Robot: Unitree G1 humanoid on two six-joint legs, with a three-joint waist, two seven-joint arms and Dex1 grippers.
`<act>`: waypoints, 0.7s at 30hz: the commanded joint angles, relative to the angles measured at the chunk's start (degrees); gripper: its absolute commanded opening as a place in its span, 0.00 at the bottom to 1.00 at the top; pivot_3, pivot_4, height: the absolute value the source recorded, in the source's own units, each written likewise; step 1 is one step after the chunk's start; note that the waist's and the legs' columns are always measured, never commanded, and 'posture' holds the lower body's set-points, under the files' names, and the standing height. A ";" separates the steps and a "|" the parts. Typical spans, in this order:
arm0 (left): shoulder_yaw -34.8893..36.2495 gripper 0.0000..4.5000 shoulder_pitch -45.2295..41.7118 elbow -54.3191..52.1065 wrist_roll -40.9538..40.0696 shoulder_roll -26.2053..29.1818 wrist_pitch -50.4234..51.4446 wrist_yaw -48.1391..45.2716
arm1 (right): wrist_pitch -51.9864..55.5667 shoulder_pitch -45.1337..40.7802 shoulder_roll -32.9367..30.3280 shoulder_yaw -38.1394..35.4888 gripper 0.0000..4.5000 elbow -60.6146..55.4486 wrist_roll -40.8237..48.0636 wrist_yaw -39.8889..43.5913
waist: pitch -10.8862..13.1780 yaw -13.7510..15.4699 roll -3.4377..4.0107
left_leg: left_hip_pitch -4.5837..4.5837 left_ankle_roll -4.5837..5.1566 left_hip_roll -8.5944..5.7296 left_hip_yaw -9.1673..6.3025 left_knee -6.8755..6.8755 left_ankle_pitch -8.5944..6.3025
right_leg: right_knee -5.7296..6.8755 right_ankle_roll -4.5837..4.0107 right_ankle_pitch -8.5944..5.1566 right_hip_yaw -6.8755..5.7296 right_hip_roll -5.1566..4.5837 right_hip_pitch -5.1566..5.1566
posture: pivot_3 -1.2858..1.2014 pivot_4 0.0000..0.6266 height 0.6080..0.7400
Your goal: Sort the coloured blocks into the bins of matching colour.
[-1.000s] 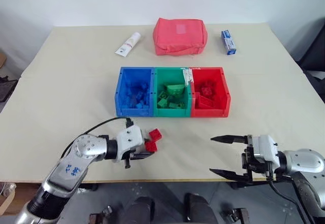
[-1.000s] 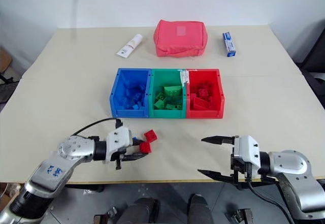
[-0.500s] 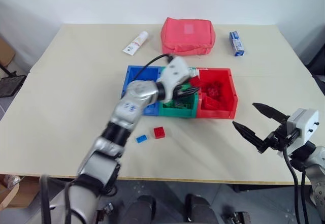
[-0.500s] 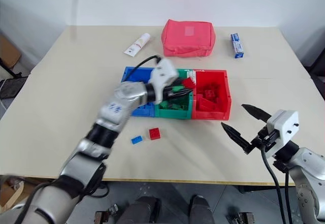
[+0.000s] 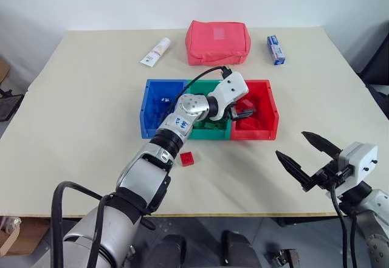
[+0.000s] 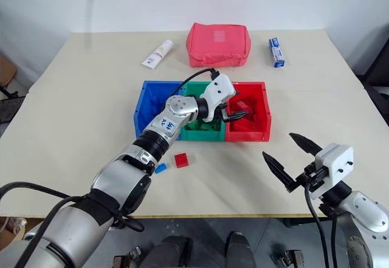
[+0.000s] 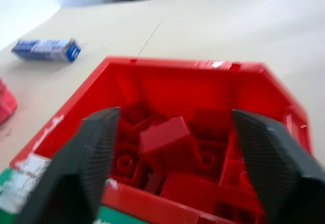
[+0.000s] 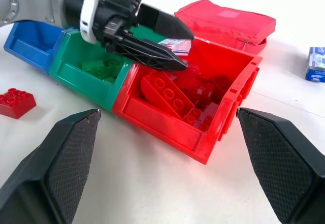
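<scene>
Since a second earlier, the left arm had been swung from the table's near edge up over the bins, and the red brick it had carried was no longer between its fingers. The cream table (image 5: 73,98) was seen with the three joined bins at its middle: the blue bin (image 5: 159,95), the green bin (image 5: 214,133) and the red bin (image 5: 267,113). The left gripper (image 5: 243,109) hung over the red bin with its jaws spread wide and nothing between them; in the left wrist view a red block (image 7: 165,135) lay tilted on the heap below (most likely the one just let go). The right gripper (image 5: 304,151) was held wide open and empty, near the table's front edge and well apart from the bins. Still unsorted on the table in front of the bins were a red brick (image 5: 187,158) and, just beside it, a small blue brick (image 6: 161,168). The release would best be finished by lifting the open fingers straight up, so that neither the bin wall nor the heap was caught.
</scene>
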 commanded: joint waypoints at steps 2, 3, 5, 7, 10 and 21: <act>2.31 0.99 4.52 -13.48 -3.27 4.34 -0.08 -6.70 | -2.72 -1.83 0.08 0.48 1.00 -1.25 0.71 1.54 | -0.01 -0.78 0.02 | 0.01 0.00 0.03 0.00 -0.05 0.00 | 0.06 0.00 0.00 0.02 0.01 -0.02 | 0.52 0.24 1.00; 2.80 0.99 6.36 -16.90 -4.20 5.50 -0.26 -7.99 | -2.83 -2.55 -0.13 0.89 1.00 -0.85 1.10 2.34 | -0.02 -1.07 0.04 | 0.01 0.00 0.08 0.00 -0.07 0.00 | 0.12 0.00 0.00 0.03 0.00 -0.02 | 0.52 0.24 1.00; 3.84 0.99 10.80 -24.27 -6.20 8.57 1.04 -10.70 | -3.25 -3.58 -1.66 1.94 1.00 0.11 0.91 5.20 | -0.03 -1.40 0.05 | 0.04 -0.01 0.24 0.03 -0.09 0.00 | 0.23 0.00 0.00 0.06 0.02 -0.03 | 0.52 0.24 1.00; 5.80 0.99 17.17 -32.99 -10.50 13.20 1.02 -16.09 | -3.40 -4.64 -4.26 3.64 1.00 1.53 0.25 9.44 | -0.05 -1.49 0.08 | 0.07 -0.01 0.26 0.05 -0.08 0.00 | 0.27 -0.01 0.00 0.09 0.03 -0.02 | 0.52 0.24 1.00; 8.79 0.99 26.69 -43.32 -16.69 21.12 3.45 -23.67 | -4.16 -6.56 -7.61 6.16 1.00 4.12 -0.33 15.05 | -0.06 -2.09 0.10 | 0.13 -0.02 0.36 0.11 -0.10 -0.01 | 0.26 -0.03 -0.01 0.15 0.07 -0.02 | 0.52 0.24 1.00; 28.05 0.99 58.60 -55.79 -22.51 44.56 9.33 -26.42 | -4.15 -18.88 -10.79 15.05 1.00 11.02 0.70 27.88 | -0.06 -1.61 0.10 | 0.18 -0.08 0.45 -0.09 -0.09 -0.07 | -0.04 -0.18 -0.08 0.00 0.05 0.09 | 0.52 0.24 1.00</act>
